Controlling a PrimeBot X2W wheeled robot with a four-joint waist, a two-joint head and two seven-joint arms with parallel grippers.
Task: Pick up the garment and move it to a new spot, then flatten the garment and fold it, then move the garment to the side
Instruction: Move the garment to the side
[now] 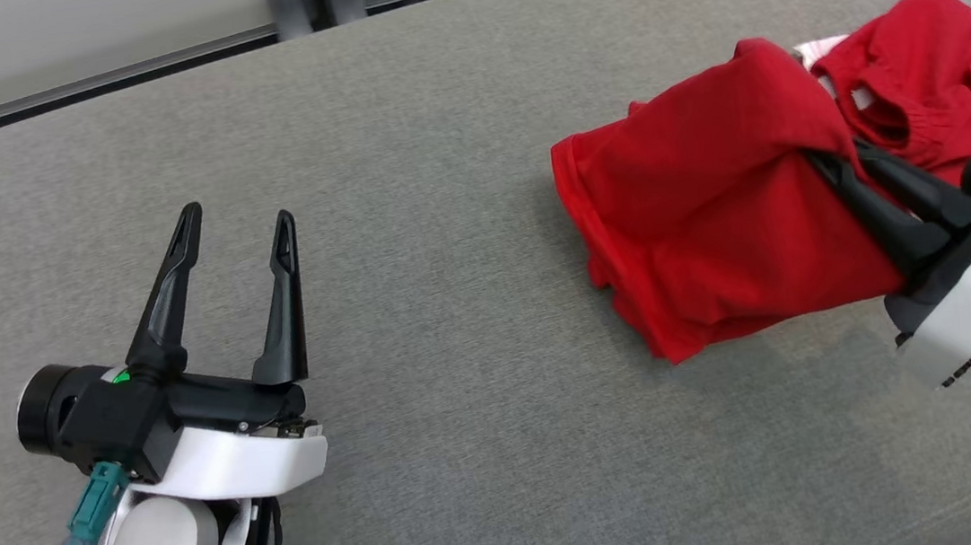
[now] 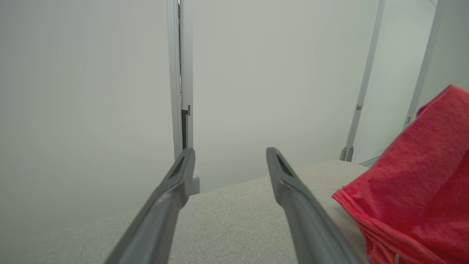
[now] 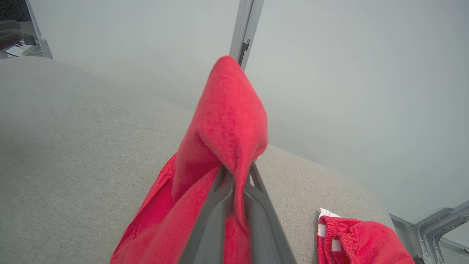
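the grey padded surface spreads across the head view. the red garment hangs bunched over its right part, close to the rounded far corner. one big fold is raised off the padding while another red garment lies behind it.

the right gripper has its two dark fingers pressed together on that raised fold. in the right wrist view the cloth peaks above the tips and drapes down both sides of them. the left gripper hovers well apart over bare padding on the left, fingers spread wide with nothing between them.

this looks like the first step: the pick is made and the carry to a new spot is not yet done. the next move probably calls for staying high enough that the hanging part clears the surface. it then goes toward the open middle, where there is room to flatten it. a single pinch may let the cloth swing or slip, so a slow carry seems wise.

how many layers the pinch holds cannot be told. the right fingertips are buried in cloth, and the garment's shape is unclear. a small white-striped band peeks out on the other garment, perhaps a waistband or a label. the other garment's right edge is cut off in the head view.
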